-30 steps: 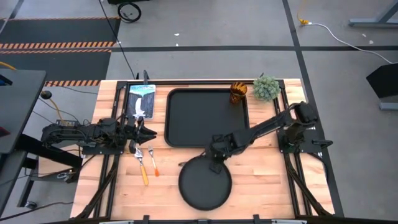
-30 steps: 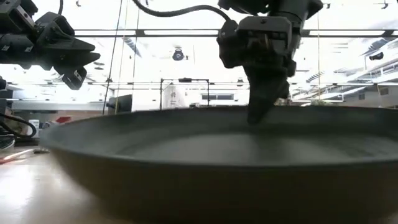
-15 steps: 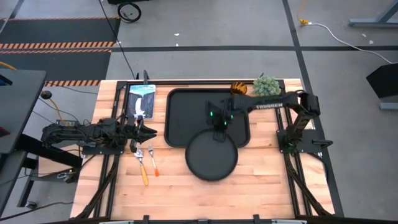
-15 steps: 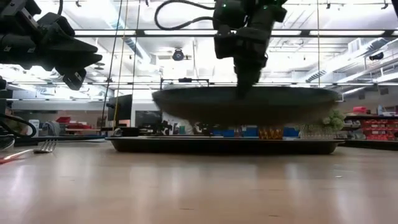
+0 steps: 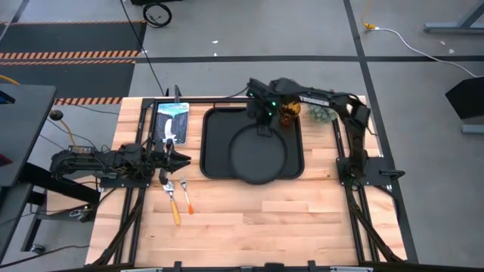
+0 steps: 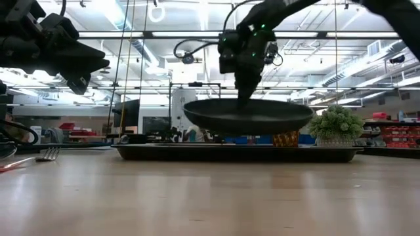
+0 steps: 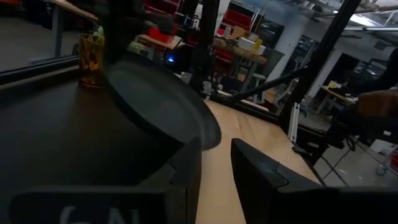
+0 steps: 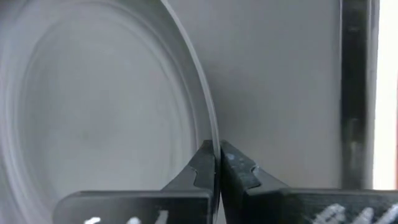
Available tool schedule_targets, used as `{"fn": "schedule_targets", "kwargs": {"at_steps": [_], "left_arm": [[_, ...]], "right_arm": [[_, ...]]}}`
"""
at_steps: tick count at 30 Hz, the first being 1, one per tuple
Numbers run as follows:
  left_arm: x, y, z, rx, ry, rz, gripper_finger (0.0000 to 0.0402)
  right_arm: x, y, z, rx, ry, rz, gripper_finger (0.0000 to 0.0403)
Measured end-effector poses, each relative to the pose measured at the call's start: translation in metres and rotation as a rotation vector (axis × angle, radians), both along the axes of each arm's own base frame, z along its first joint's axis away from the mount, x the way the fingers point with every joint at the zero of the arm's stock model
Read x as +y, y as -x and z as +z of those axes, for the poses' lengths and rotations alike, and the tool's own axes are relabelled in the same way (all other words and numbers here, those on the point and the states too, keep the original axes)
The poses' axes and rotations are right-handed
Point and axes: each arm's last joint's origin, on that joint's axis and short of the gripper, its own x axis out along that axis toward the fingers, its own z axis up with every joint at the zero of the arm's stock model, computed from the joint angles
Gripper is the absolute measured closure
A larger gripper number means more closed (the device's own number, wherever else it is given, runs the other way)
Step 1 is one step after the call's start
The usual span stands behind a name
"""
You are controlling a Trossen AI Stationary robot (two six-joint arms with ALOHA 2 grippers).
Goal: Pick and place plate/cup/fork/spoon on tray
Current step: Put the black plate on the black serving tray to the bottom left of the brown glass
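Note:
The round black plate [image 5: 257, 156] hangs over the black tray [image 5: 214, 155], which lies at the table's far middle. My right gripper [image 5: 265, 127] is shut on the plate's far rim. The amber cup [image 5: 290, 112] stands at the tray's far right corner; I cannot tell whether it is on the tray or beside it. The fork [image 5: 172, 199] and the spoon [image 5: 185, 196] lie side by side on the wood, left of the tray. My left gripper [image 5: 180, 157] is open and empty, just beyond them, near the tray's left rim. My right gripper pinches the plate's rim [image 8: 211, 134] at its far edge, one finger on the inner side and one on the outer side. The fingers come from above and point down. The plate [image 6: 249, 117] hangs tilted, its near side lower, clear above the tray [image 6: 236, 152].
A small green potted plant [image 5: 324, 107] stands right of the cup at the table's far edge. A blue and white card or book [image 5: 172, 121] lies at the far left. Bare wood stretches along the table's near half.
My right gripper has lifted the plate off the wood near the table's near edge. It has carried the plate toward the far edge until it hangs over the tray. The gripper stays shut on the rim, and the plate now tilts, its near side lower.

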Motion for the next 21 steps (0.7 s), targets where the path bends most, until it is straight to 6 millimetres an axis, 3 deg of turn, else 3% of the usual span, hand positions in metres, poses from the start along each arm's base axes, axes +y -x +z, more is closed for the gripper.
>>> {"fn": "schedule_targets", "kwargs": {"at_steps": [9,15,21], "left_arm": [[0.000,-0.001,-0.001,0.016,0.000,0.001,0.0306],[0.000,-0.001,-0.002,0.024,0.000,0.001,0.0306],[0.000,-0.001,-0.002,0.026,-0.017,0.000,0.0305]], "right_arm": [[-0.046,-0.011,-0.031,0.059,0.012,0.174,0.0389],[-0.053,-0.014,-0.049,0.088,0.004,0.225,0.0386],[-0.053,-0.016,-0.051,0.083,0.031,0.233,0.0356]]}}
